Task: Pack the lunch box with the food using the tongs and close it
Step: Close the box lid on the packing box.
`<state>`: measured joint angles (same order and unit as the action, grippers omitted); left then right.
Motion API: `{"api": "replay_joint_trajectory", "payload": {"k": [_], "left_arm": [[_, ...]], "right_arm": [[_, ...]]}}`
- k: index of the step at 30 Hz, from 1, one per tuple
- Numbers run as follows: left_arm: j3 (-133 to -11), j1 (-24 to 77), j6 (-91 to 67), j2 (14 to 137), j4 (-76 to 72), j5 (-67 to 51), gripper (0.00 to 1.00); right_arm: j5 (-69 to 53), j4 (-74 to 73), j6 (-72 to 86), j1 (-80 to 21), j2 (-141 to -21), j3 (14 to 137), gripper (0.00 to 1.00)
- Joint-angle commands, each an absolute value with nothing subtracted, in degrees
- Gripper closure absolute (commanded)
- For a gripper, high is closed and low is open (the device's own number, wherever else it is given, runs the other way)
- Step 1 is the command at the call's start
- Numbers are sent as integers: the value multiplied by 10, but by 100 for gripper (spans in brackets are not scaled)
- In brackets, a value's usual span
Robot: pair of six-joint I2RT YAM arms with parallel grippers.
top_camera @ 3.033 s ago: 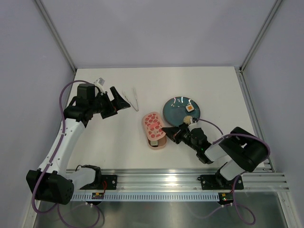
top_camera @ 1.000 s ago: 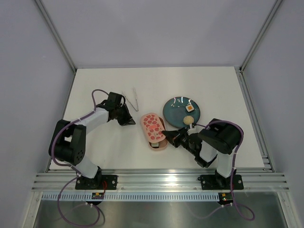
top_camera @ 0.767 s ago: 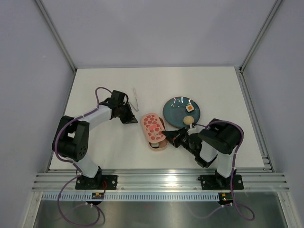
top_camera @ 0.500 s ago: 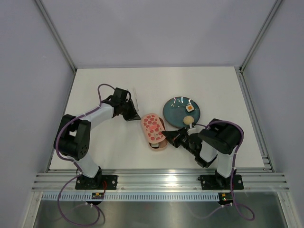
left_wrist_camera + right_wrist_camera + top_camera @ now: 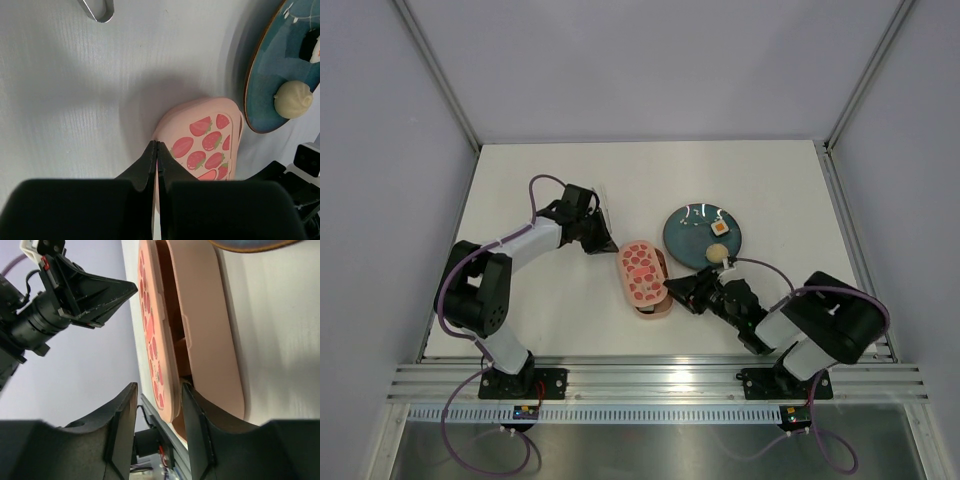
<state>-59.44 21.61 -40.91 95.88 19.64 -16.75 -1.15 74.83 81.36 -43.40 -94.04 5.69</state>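
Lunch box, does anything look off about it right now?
Yes. The lid sits askew, tilted up on one long side of the lunch box instead of seated flat, leaving the inside exposed. The right hand straddles its edge.

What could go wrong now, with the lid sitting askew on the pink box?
1. The right gripper has open jaws around the edge of the lid, so the lid may slip down onto the lunch box.
2. The shut left gripper is at the lid's other end; a push could slide the lunch box into the plate holding the food.
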Motion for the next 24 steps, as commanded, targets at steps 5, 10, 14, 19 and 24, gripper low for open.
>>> {"api": "replay_joint_trajectory", "payload": {"k": [5, 10, 14, 19, 24], "left_arm": [[-631, 220, -386, 957, 195, -142, 100], [-634, 221, -382, 961, 198, -141, 100], [-637, 220, -376, 962, 208, -134, 100], [-632, 221, -364, 958, 230, -112, 100], [-620, 220, -364, 943, 240, -96, 100]], "right_arm": [[56, 232, 659, -446, -626, 146, 49], [140, -43, 573, -446, -503, 227, 47], [179, -183, 540, -446, -502, 292, 46], [167, -220, 511, -446, -548, 341, 45], [156, -203, 491, -446, -570, 362, 45]]}}
